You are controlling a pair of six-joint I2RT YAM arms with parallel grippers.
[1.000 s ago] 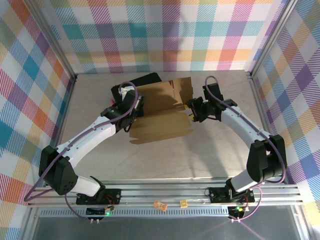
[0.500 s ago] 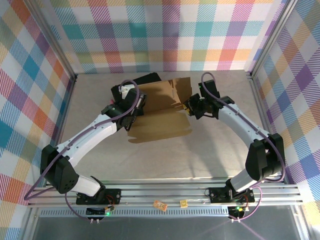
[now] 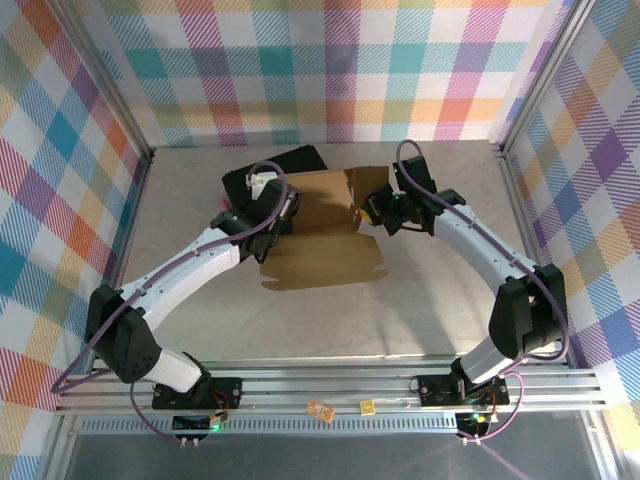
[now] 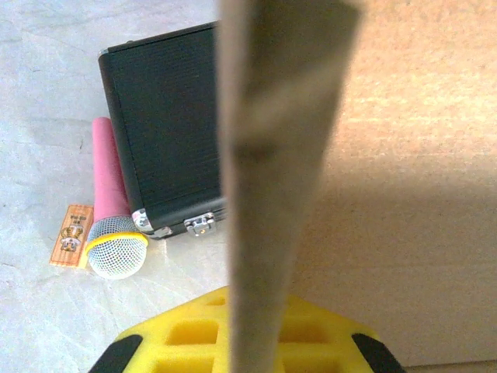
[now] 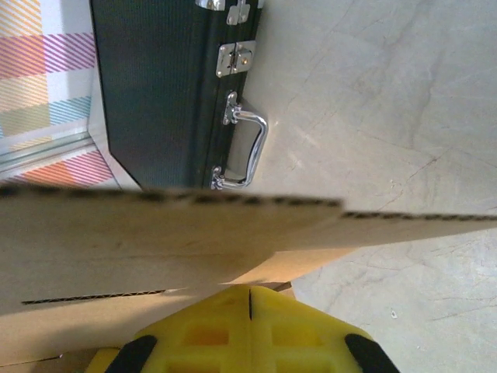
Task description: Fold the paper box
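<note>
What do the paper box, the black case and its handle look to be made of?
paper box: brown corrugated cardboard, matte; fluted edge shows.
black case: hard shell with finely ribbed black skin, material unclear.
handle: shiny metal, probably chrome-plated.

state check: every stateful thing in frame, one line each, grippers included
Brown cardboard paper box: partly folded, rear panel raised, front panel flat on the table.
Black hard case with metal handle: closed, lying flat behind the box.
Pink microphone with silver mesh head: lying on the table beside the case.
Left gripper: shut on the box's left edge.
Right gripper: shut at the box's right side; grip unclear.
</note>
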